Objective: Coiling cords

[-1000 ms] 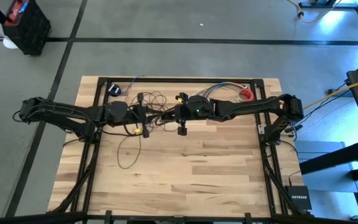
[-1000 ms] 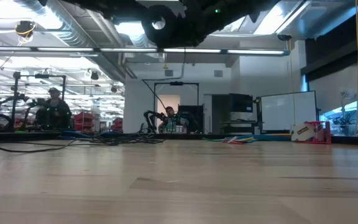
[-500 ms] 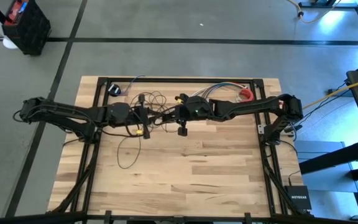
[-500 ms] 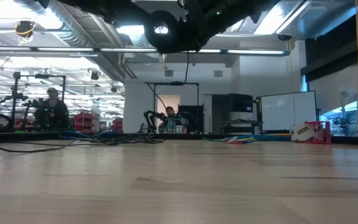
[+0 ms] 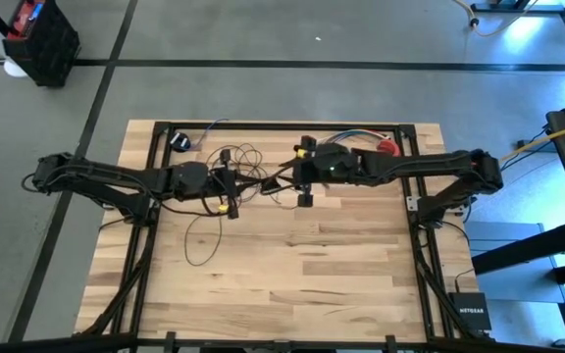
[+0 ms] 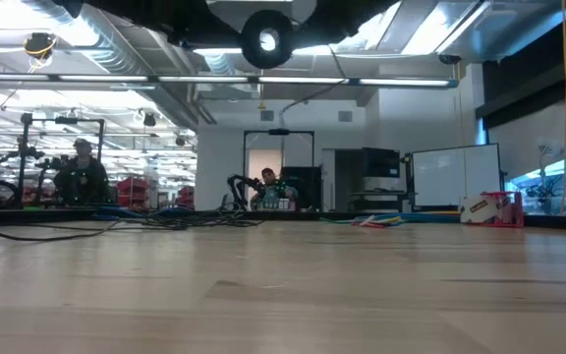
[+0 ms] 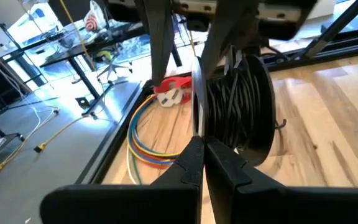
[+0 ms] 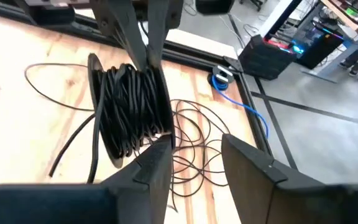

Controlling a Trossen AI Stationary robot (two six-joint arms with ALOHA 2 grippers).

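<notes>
The cords are one thin black wire. Part of it is wound on a black spool [image 8: 129, 106] that hangs in the air between my two grippers. The rest lies in loose loops [image 5: 240, 159] on the table, with one wide loop [image 5: 200, 241] nearer the front. My left gripper [image 7: 202, 142] is shut on the spool, left of the table's middle [image 5: 231, 182]. My right gripper [image 8: 194, 146] stands open just to the right of the spool [image 5: 295, 176], its fingers short of the windings with nothing between them. My left gripper pinches the thin edge of the spool's flange [image 7: 195, 115] between its two fingertips. The fingers come nearly level from the table's left side. The spool [image 7: 235, 106] stands on edge, lifted clear of the wood, and slack wire trails from it down to the loops on the table.
A bundle of multicoloured wires [image 5: 346, 138] and a red and white tape roll [image 5: 388, 147] lie at the far right. A small black part with a blue lead [image 5: 180, 140] sits at the far left. The near half of the wooden table [image 5: 292, 284] holds nothing but the wide loop.
My right gripper has opened and drawn back from the spool toward the table's right edge, rising a little. The spool has stayed in the left gripper, which has kept still.
</notes>
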